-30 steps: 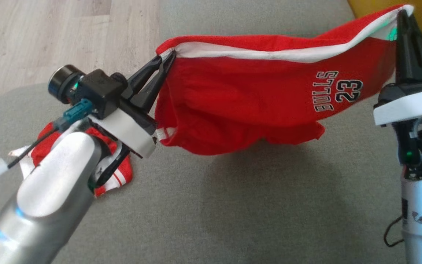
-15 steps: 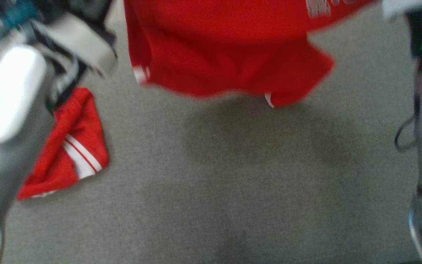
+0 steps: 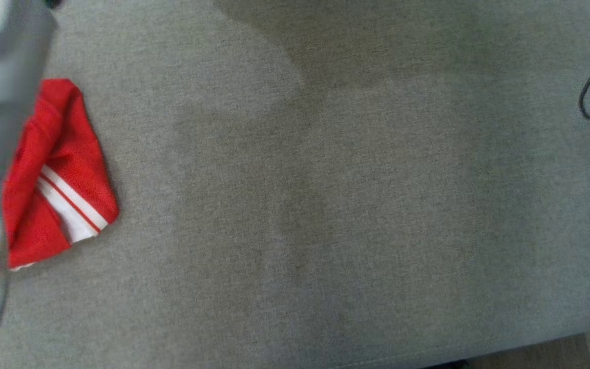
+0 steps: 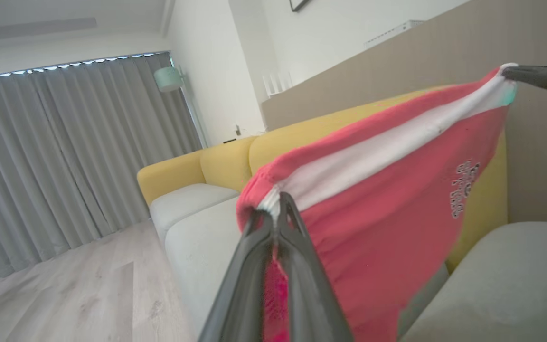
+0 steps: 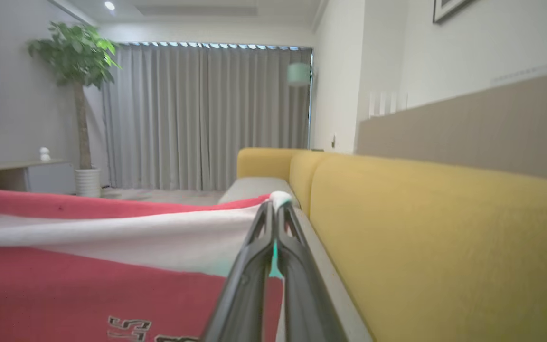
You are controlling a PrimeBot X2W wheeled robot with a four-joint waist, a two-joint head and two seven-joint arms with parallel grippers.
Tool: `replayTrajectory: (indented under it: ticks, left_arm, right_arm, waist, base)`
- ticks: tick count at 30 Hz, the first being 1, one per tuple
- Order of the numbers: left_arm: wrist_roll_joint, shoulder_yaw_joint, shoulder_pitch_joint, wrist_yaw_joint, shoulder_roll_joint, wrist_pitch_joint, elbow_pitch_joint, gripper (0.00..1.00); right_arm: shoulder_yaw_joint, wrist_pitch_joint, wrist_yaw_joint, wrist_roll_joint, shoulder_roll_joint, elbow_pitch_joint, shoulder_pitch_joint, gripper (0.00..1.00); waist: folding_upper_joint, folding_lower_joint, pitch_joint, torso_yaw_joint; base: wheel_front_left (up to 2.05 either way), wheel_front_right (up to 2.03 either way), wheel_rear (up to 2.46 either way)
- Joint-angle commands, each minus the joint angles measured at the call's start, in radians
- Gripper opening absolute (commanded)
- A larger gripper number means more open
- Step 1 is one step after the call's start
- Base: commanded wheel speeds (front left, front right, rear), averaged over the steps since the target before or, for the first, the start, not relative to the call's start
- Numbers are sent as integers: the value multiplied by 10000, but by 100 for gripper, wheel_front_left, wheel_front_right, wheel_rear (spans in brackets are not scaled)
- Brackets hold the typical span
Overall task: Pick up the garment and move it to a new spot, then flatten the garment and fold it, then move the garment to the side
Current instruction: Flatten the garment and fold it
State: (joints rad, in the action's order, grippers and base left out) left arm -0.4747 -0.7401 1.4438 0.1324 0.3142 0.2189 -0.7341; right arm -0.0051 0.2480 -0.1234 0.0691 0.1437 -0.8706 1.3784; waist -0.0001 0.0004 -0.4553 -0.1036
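Red garment taut between both tightly closed jaws, over grey cushion

The garment is made of soft red knit cloth with a white band. The seat cushion is covered in matt grey woven fabric. The left gripper is finished in smooth dark plastic.
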Motion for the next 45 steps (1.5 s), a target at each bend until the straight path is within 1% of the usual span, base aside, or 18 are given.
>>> replayTrajectory:
  ticks: [1, 4, 8, 10, 14, 17, 19, 22, 27, 30, 31, 32, 36, 38, 42, 43, 45]
  left_arm:
    - [-45, -9, 273, -20, 225, 138, 207, 0]
    - [-281, -1021, -281, -19, 231, 328, 228, 0]
    - [-744, -2214, -1229, -19, 445, 407, 462, 0]
    - [-968, -2674, -1706, -19, 605, 419, 714, 0]
    - [-1212, -3145, -2706, -18, 1044, 425, 1466, 0]
    - [-1288, -3550, -3564, -18, 1304, 426, 1907, 0]
    - [-1133, -3909, -4008, -18, 1465, 427, 2186, 0]
    - [-1021, -4075, -4593, -18, 1584, 427, 2475, 0]
    - [-992, -4352, -5485, -18, 1481, 428, 2716, 0]
    - [-1027, -4545, -5872, -48, 1367, 427, 2754, 0]
    - [-1041, -4587, -5991, -84, 1319, 425, 2757, 0]
    - [-1041, -4587, -5991, -84, 1319, 425, 2757, 0]
    - [-1163, -4674, -6506, -260, 1134, 424, 2856, 0]
    - [-1238, -4694, -6803, -383, 1052, 425, 2998, 0]
    - [-1304, -4844, -7412, -558, 946, 380, 3522, 0]
    - [-1304, -4948, -7725, -614, 933, 271, 3858, 0]
    - [-1250, -5055, -8040, -662, 941, 125, 4254, 0]
  right_arm:
    - [66, 72, -73, -56, -133, 95, 46, 0]
    - [740, 97, -73, -284, 34, -778, -434, 0]
    - [1605, -12, -73, 107, 268, -1833, -1064, 0]
    - [2255, -198, -73, 361, 421, -2243, -1448, 0]
    - [3826, -854, -73, 984, 841, -2722, -2299, 0]
    - [5024, -1425, -73, 1739, 1200, -2632, -2944, 0]
    - [5778, -1910, -73, 2370, 1525, -2385, -3353, 0]
    - [6943, -2729, -73, 3335, 2154, -1779, -3926, 0]
    - [8576, -4034, -73, 4965, 3371, -444, -4640, 0]
    - [9267, -4711, -73, 5760, 4052, 226, -4934, 0]
    - [9446, -4902, -73, 5999, 4259, 421, -5016, 0]
    - [9446, -4902, -73, 5999, 4259, 421, -5016, 0]
    - [10036, -5639, -73, 6795, 4981, 1132, -5351, 0]
    - [10265, -5915, -73, 7019, 5353, 1462, -5527, 0]
    - [10475, -6567, -73, 7653, 6089, 2301, -6061, 0]
    - [10524, -6830, -73, 7855, 6494, 2804, -6329, 0]
    - [10568, -6900, -73, 7771, 6901, 3332, -6541, 0]
  waist:
    - [1, -4, -30, 15]
    - [1, -4, 3, 20]
    - [1, -4, 202, 24]
    - [1, -4, 376, 25]
    - [1, -4, 762, 21]
    - [1, -4, 1094, -1]
    - [1, -4, 1313, -11]
    - [1, -4, 1653, -10]
    - [1, -4, 2183, -7]
    - [1, -4, 2484, -14]
    - [1, -4, 2593, -20]
    - [1, -4, 2593, -20]
    - [1, -4, 3065, -69]
    - [1, -4, 3329, -86]
    - [1, -4, 3755, -94]
    - [1, -4, 3943, -87]
    - [1, -4, 4092, -86]
  base:
    - [0, 0, 0]
    - [0, 0, 0]
    - [0, 0, 0]
    - [0, 0, 0]
    - [0, 0, 0]
    - [0, 0, 0]
    - [0, 0, 0]
    - [0, 0, 0]
    - [0, 0, 0]
    - [0, 0, 0]
    - [0, 0, 0]
    - [0, 0, 0]
    - [0, 0, 0]
    - [0, 0, 0]
    - [0, 0, 0]
    - [0, 0, 0]
    - [0, 0, 0]
